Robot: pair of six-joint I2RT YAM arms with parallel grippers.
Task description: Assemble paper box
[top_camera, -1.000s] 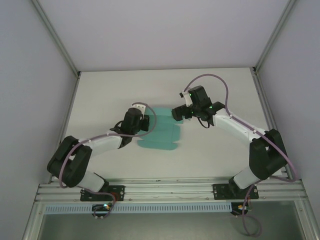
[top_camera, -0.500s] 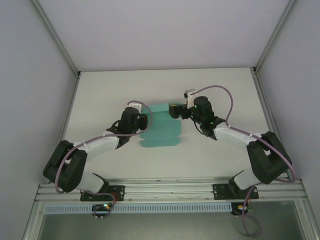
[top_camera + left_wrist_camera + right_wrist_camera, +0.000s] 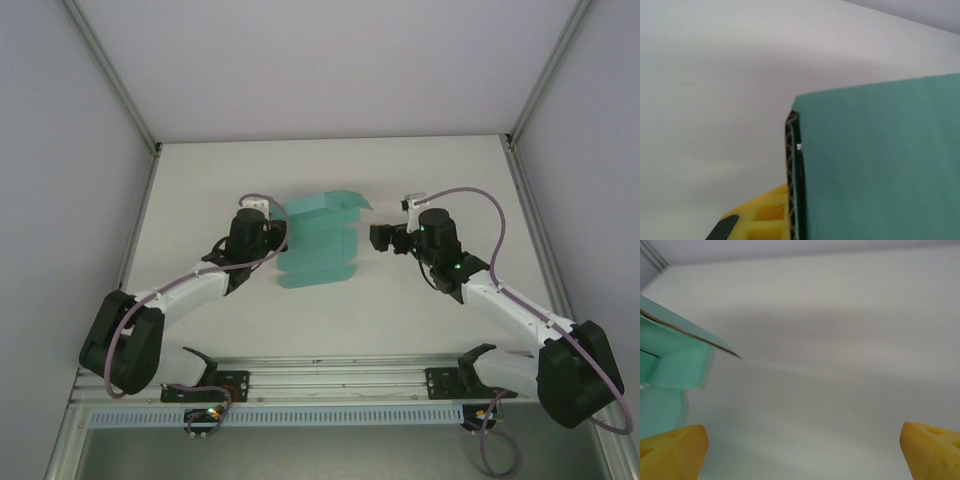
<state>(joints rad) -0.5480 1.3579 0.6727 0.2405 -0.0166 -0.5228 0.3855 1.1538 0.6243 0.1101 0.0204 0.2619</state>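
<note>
The left gripper (image 3: 272,226) has crept forward over the table (image 3: 430,170) during the last second. Its fingers are pinched tight on the left edge of the paper box (image 3: 318,252). From the left wrist, the teal card runs out rightward from between them, its raw edge just above the yellow finger (image 3: 757,222). A second ago the sheet's far panel was already partly raised, its left edge held by those fingers. Now its far panel (image 3: 322,205) is still lifted off the table, tilted up along a crease, while the near part seems to lie flat. The right gripper (image 3: 378,238) was over the sheet's far right corner a second ago. It has backed off to the right and hangs clear of the card, fingers (image 3: 671,450) spread wide with nothing between them; the lifted corner sits just left of its left finger. I judge the first fold raised but not locked. If released, the panel would likely spring back, so the spread fingers probably need to return to it.
</note>
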